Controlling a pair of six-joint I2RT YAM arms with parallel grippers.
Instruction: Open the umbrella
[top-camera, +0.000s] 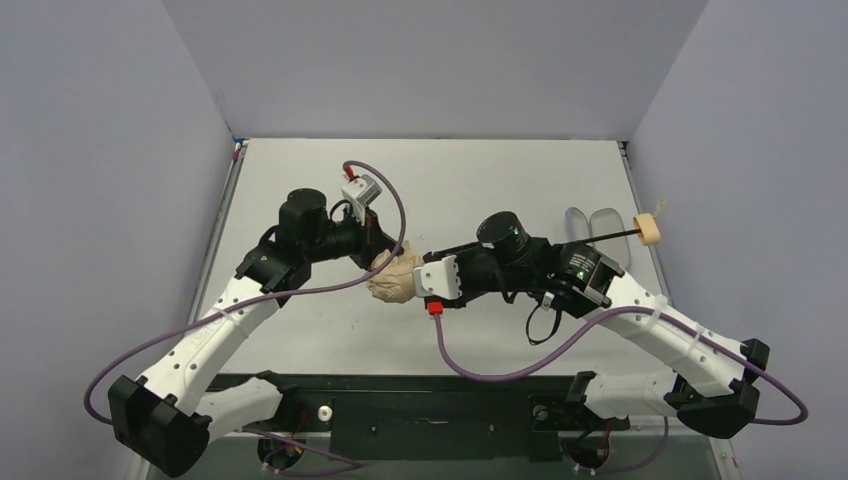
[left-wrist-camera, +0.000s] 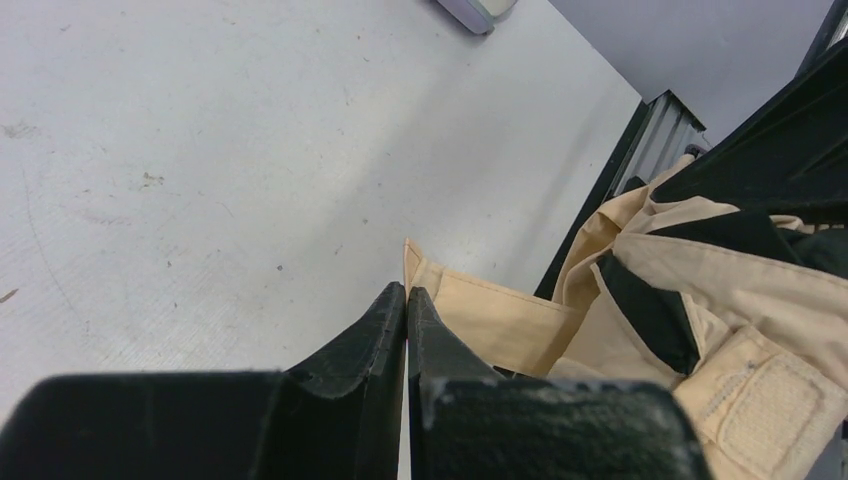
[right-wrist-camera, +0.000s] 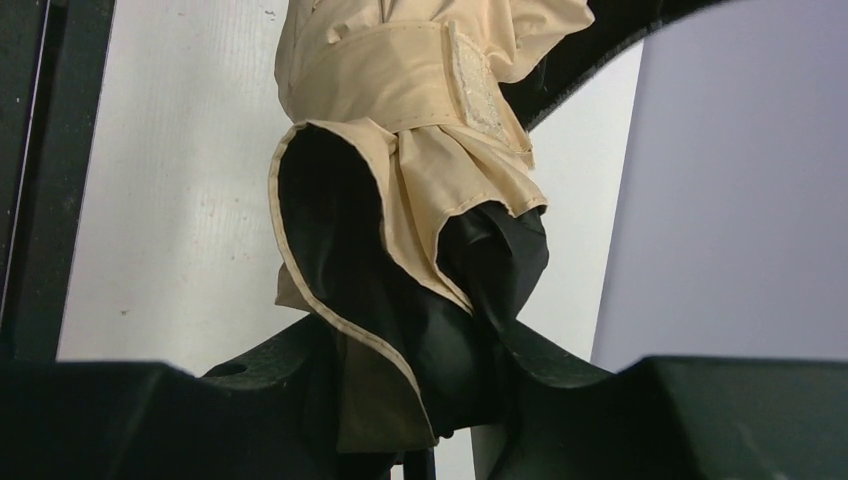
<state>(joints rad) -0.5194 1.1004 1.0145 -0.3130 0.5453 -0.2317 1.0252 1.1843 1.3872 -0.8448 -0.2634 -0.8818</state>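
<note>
The umbrella's peach-beige canopy (top-camera: 392, 280) is a folded bundle held above the table's middle. Its thin black shaft (top-camera: 610, 237) runs right to the small beige handle (top-camera: 648, 230). My right gripper (top-camera: 416, 279) is shut on the canopy's lower folds; in the right wrist view (right-wrist-camera: 450, 370) its fingers clamp beige cloth and black lining (right-wrist-camera: 400, 200). My left gripper (top-camera: 378, 252) is just left of the bundle, fingers shut (left-wrist-camera: 407, 292) on the tip of the canopy's beige closing strap (left-wrist-camera: 495, 315). The strap's fastener patch (left-wrist-camera: 770, 410) lies exposed.
The grey-lavender sleeve (top-camera: 590, 221) lies flat on the table at the right, under the shaft; its end shows in the left wrist view (left-wrist-camera: 478, 10). Grey walls close in the table (top-camera: 450, 180) on three sides. Purple cables loop from both arms.
</note>
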